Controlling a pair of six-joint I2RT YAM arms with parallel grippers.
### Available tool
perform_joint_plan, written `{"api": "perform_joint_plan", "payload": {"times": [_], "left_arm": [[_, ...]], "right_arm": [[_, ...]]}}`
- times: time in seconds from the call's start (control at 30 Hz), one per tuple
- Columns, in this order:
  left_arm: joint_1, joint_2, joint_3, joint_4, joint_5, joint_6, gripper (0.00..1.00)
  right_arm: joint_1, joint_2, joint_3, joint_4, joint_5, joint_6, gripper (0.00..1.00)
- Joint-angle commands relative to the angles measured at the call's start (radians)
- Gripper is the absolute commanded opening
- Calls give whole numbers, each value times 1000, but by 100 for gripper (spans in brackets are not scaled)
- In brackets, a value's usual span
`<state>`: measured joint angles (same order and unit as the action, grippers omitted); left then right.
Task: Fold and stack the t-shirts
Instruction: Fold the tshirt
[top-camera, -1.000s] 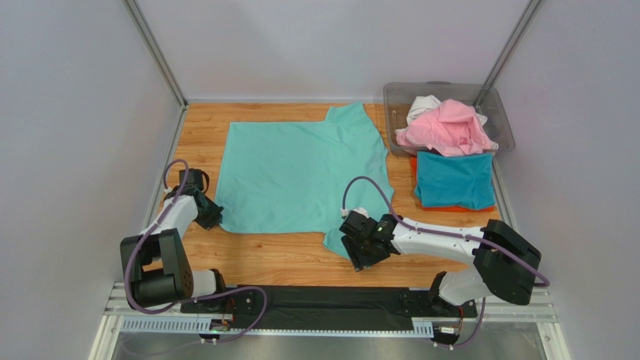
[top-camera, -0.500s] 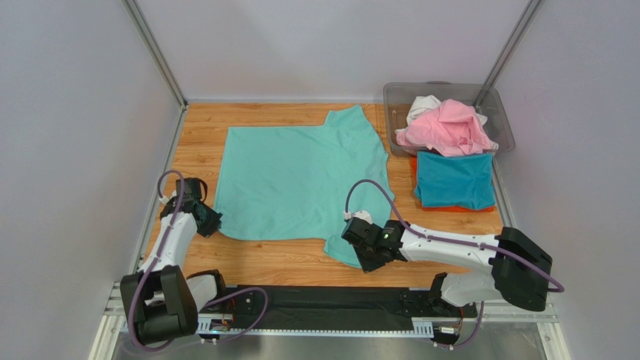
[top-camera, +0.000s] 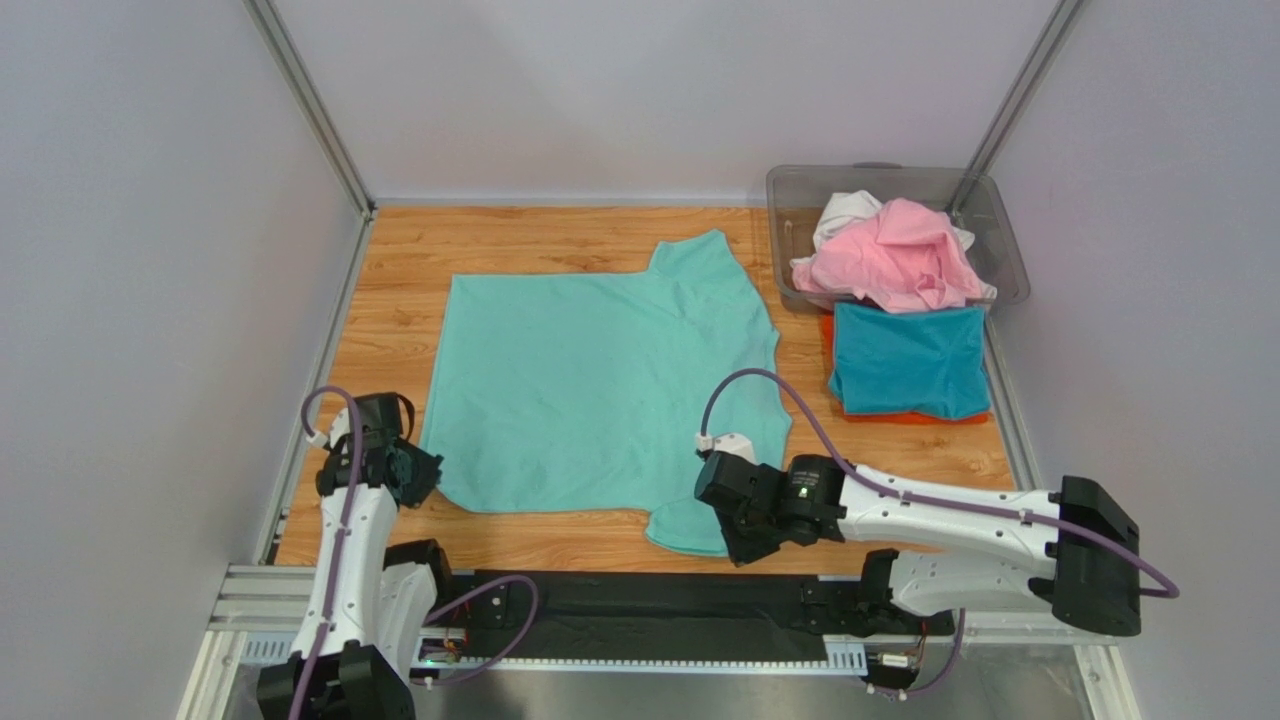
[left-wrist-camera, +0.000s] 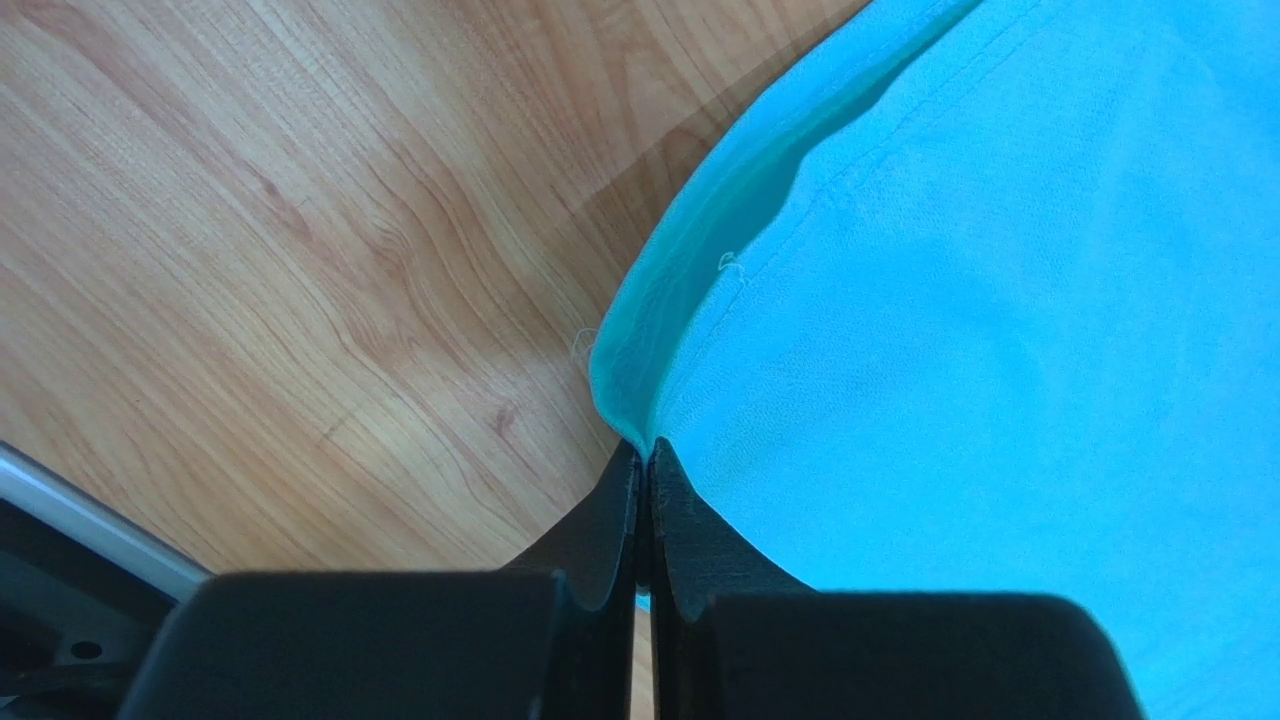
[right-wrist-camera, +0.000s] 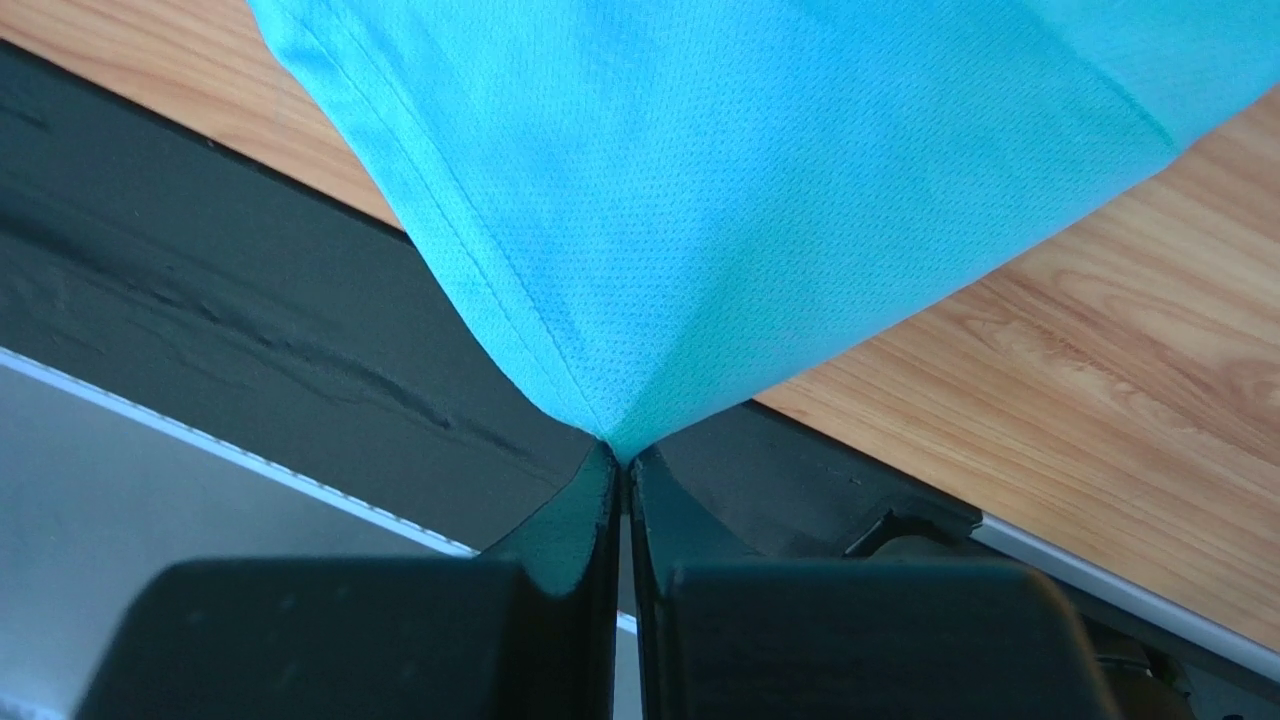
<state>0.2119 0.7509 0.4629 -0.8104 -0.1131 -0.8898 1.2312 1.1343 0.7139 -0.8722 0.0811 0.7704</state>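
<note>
Surface: we see mint green t-shirt spread flat across middle, near edge close to black base strip. We judge both corners held to tension and square cloth before first fold. Bin at far right holds pink t-shirt, unfolded. Folded teal blue t-shirt just beside bin, top of stack. Left fingers together, clamped on near-left hem corner. Right fingers together, pinching near-right sleeve tip, cloth tented above base strip.

Clear grey bin at far right corner of wooden table; black mat along near edge.
</note>
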Motion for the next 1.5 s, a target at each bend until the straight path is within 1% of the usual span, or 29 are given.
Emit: {"api": "perform_joint_plan", "payload": {"times": [0.0,0.07,0.1,0.17,0.43,0.7,0.9,1.13,1.23,1.47], "left_arm": [[6,21,45,-19,13,-17,0],[4,45,63,-22,16,-15,0],[4,53,80,-23,20,-20,0],[6,74,95,-18,30,-21,0],[4,120,187,14,29,-15,0],[4,266,283,66,61,-6,0],[4,389,342,106,67,15,0],[4,525,408,146,81,25,0],[6,590,433,157,79,23,0],[4,676,473,194,55,20,0]], "right_arm": [[-38,-16,82,-19,57,4,0],[-53,-5,111,-19,100,-19,0],[-59,-1,143,-21,149,-26,0],[-102,18,174,-14,169,-48,0],[-317,87,300,38,143,-193,0],[-473,168,398,96,148,-284,0],[-548,235,484,128,166,-361,0],[-599,340,585,147,161,-450,0],[-621,409,631,148,155,-482,0],[-679,538,708,151,131,-505,0]]}}
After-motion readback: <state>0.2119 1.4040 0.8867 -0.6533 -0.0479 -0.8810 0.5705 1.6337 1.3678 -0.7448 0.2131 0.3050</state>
